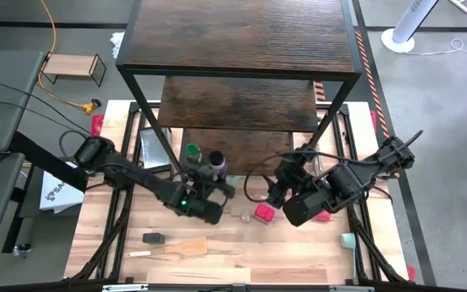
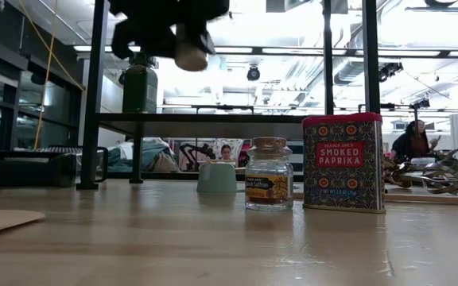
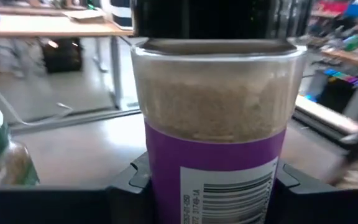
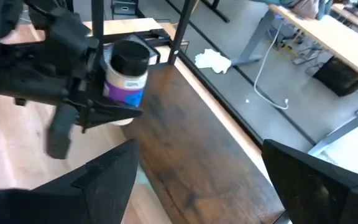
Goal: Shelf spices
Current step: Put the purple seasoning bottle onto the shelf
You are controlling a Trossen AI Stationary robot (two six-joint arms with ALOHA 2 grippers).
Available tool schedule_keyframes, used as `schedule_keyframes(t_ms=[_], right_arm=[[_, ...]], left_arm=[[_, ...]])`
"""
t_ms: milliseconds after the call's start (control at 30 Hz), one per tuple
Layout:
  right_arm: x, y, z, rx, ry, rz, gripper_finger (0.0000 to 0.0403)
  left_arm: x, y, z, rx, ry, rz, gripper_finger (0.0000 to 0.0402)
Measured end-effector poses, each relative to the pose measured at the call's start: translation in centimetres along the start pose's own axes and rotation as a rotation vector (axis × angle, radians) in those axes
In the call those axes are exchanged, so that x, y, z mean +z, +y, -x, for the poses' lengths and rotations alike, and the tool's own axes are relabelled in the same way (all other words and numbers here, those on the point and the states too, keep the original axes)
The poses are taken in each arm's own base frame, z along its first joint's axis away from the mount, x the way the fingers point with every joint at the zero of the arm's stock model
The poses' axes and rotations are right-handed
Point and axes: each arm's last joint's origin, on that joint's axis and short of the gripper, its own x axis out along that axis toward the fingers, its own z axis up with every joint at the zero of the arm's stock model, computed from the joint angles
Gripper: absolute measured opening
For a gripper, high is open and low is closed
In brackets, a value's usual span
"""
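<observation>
The shelf (image 1: 242, 32) of dark wood boards in a black frame stands at the table's far side. A green-lidded spice jar (image 1: 193, 152) stands on its lowest board (image 2: 213, 119). My left gripper (image 1: 212, 183) is shut on a dark-lidded jar (image 1: 216, 165) with a purple label, held just before that board. A red paprika tin (image 2: 343, 163) and a small glass jar (image 2: 269, 173) stand on the table. My right gripper (image 1: 278, 191) hangs open above the table right of them, its fingers empty (image 4: 201, 155). My left gripper pinches the jar's lower body, on the purple label (image 3: 166, 180), between its two fingers. The fingers (image 3: 126, 186) come about level from the table's left. The jar stands upright, lifted clear of the table, its base (image 2: 191, 57) in the air.
A pale cup (image 1: 347, 240) sits near the table's right edge. A wooden spatula (image 1: 177, 247) and a small dark object (image 1: 152, 238) lie near the front left. A wire whisk (image 2: 444, 171) lies at the right. The shelf's black posts (image 2: 94, 95) flank the lowest board.
</observation>
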Motion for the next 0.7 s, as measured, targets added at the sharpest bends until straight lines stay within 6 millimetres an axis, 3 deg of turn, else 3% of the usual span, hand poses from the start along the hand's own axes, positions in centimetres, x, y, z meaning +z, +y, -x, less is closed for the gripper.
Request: schedule_keyframes(t_ms=[233, 700], right_arm=[[0.1, -0.2, -0.2, -0.041, -0.024, 0.042, 0.0336], [-0.1, 0.0, -0.1, 0.004, 0.013, 0.02, 0.0336]], left_arm=[[-1.2, 0.7, -2.8, 0.09, 0.004, -0.103, 0.0147], [-1.7, 2.7, -2.9, 0.132, 0.095, -0.067, 0.0147]])
